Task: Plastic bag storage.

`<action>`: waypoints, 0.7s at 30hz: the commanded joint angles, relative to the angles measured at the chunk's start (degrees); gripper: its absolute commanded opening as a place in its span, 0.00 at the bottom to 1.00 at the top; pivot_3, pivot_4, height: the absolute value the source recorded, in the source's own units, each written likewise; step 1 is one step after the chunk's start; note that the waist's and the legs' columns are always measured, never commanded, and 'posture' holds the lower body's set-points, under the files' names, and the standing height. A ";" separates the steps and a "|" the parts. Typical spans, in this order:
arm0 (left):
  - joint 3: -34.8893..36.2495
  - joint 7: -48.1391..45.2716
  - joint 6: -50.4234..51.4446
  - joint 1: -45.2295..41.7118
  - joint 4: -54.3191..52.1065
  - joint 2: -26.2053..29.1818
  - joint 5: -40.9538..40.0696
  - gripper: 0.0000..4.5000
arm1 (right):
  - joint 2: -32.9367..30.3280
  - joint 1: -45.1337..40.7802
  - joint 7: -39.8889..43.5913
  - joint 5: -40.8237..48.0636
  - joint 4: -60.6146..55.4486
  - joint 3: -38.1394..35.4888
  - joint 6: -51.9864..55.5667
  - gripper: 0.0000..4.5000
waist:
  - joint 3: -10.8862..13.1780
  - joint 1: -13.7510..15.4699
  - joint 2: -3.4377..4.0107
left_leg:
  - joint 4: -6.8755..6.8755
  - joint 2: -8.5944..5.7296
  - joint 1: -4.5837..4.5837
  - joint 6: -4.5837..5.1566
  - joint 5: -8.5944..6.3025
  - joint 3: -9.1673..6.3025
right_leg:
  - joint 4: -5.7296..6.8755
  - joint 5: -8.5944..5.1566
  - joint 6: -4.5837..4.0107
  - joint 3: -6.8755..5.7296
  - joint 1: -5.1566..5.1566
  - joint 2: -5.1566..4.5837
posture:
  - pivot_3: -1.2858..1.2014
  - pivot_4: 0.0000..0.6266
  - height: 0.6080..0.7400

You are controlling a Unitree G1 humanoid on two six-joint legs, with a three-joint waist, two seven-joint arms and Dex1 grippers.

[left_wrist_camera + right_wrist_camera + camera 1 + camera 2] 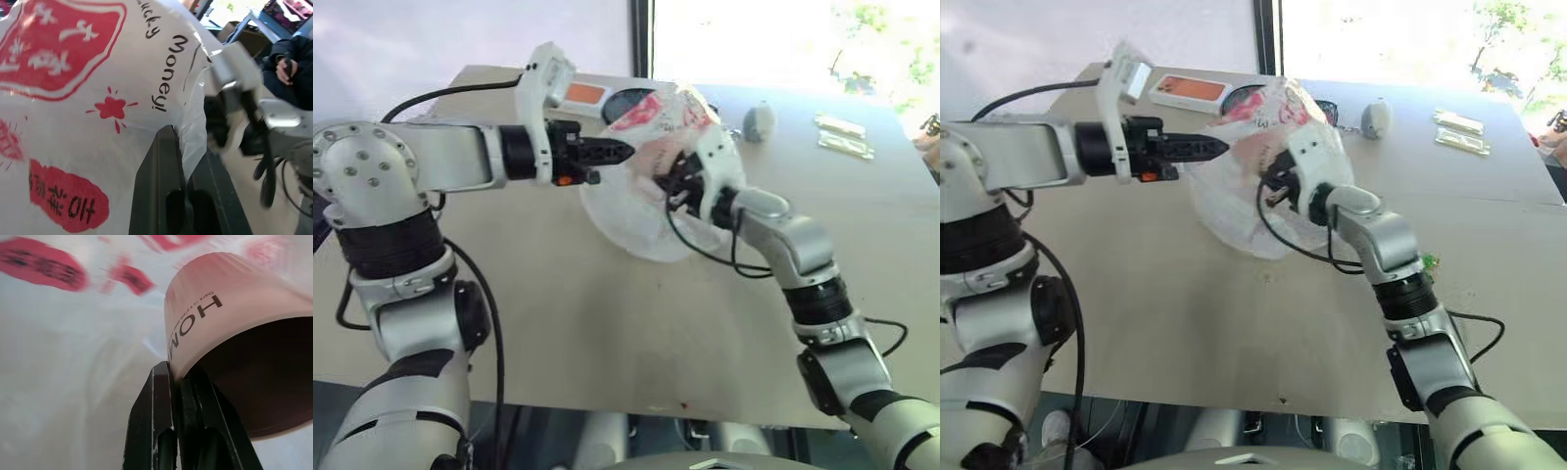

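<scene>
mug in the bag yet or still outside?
In. The right wrist view shows the mug, pinched by its rim in the right gripper, with the plastic bag all around it.

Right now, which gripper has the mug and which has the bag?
The right gripper pinches the pink mug by its rim, inside the plastic bag. The left gripper is shut on the bag's thin film instead.

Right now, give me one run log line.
left gripper: shut on plastic bag | right gripper: shut on mug rim, inside bag
</scene>
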 commanded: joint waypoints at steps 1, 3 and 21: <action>2.09 2.57 0.09 -2.77 0.59 -0.99 -2.35 0.00 | 5.57 -7.83 4.25 0.63 10.35 -0.90 -6.27 0.01 | 0.00 -0.22 0.00 | 0.00 0.00 0.00 0.00 0.00 0.00 | 0.00 0.01 0.00 0.00 0.00 0.00 | 0.52 0.24 1.00; 2.85 4.32 0.09 -3.23 1.08 -2.29 -0.97 0.00 | 6.21 -8.94 8.68 1.98 12.75 -1.00 -5.24 0.15 | 0.00 0.01 0.00 | 0.01 -0.02 0.03 -0.01 0.01 -0.02 | 0.08 0.01 -0.01 -0.01 0.01 -0.02 | 0.52 0.24 1.00; 0.15 0.86 -5.65 2.47 -3.85 -8.73 7.45 0.00 | -38.81 21.68 13.34 20.13 -47.66 -26.80 24.87 0.70 | 0.04 2.31 0.07 | -0.02 -0.06 -0.06 0.01 -0.01 -0.18 | -0.14 0.00 -0.02 -0.17 0.10 -0.07 | 0.52 0.24 1.00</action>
